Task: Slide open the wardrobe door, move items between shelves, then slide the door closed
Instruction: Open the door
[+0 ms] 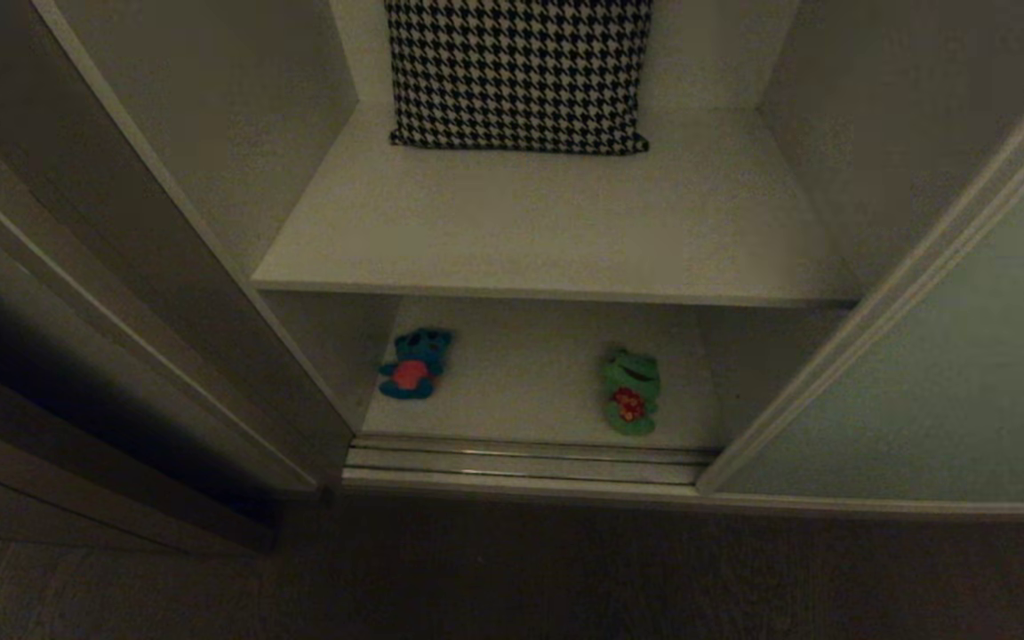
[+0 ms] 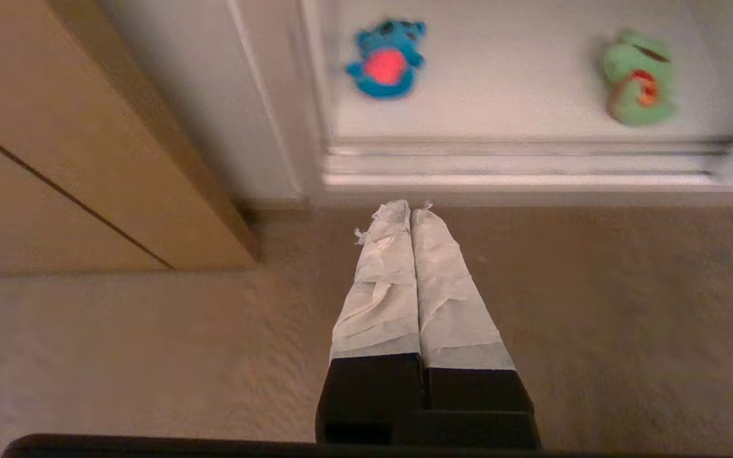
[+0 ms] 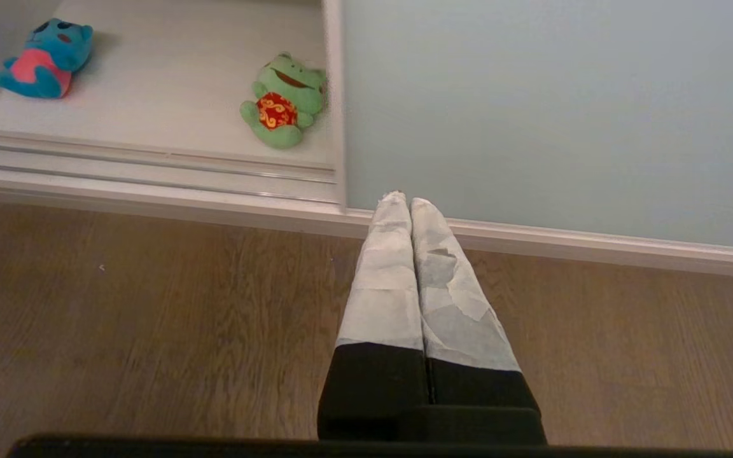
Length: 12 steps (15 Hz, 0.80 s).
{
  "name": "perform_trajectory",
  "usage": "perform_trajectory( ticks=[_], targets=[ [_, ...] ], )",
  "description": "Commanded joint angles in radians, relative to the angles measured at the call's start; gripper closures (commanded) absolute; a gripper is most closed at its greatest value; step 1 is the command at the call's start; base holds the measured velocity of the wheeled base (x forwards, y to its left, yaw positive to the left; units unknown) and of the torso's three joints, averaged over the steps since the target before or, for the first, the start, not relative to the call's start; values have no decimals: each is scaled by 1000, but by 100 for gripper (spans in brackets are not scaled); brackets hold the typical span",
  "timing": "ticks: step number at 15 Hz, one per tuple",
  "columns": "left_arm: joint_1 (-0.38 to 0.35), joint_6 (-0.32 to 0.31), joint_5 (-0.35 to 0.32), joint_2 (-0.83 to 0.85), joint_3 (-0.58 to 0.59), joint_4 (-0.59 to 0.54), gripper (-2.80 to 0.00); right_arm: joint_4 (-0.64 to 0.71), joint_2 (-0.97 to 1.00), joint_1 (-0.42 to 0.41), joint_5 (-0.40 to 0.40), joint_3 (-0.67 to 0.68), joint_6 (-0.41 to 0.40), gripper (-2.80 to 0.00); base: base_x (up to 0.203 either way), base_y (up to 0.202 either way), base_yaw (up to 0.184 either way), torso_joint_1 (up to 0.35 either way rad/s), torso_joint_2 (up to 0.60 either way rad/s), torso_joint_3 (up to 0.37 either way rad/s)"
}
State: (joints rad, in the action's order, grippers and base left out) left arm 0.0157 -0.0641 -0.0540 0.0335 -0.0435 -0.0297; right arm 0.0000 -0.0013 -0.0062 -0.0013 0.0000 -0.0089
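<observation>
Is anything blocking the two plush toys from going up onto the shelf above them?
Nothing visible does. The blue bear and green frog lie on the bottom shelf; the upper shelf holds only a houndstooth pillow at its back.

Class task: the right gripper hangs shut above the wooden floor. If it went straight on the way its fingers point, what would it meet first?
Probably the bottom frame of the sliding wardrobe door, just past the right gripper; depth is unclear, so it might strike the wooden floor first.
</observation>
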Motion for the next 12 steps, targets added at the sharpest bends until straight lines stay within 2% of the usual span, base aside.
perform_trajectory(
  ticks=[1,4,12],
  targets=[
    [-2,-41,40,-30,41,9,0,0,0,0,1,1,0,0,0,0,0,0,0,0],
    [-2,-52,23,-29,43,21,0,0,0,0,0,0,0,0,0,0,0,0,0,0],
    [-2,-33,32,-29,43,22,0,0,0,0,1,0,0,0,0,0,0,0,0,0]
  ],
)
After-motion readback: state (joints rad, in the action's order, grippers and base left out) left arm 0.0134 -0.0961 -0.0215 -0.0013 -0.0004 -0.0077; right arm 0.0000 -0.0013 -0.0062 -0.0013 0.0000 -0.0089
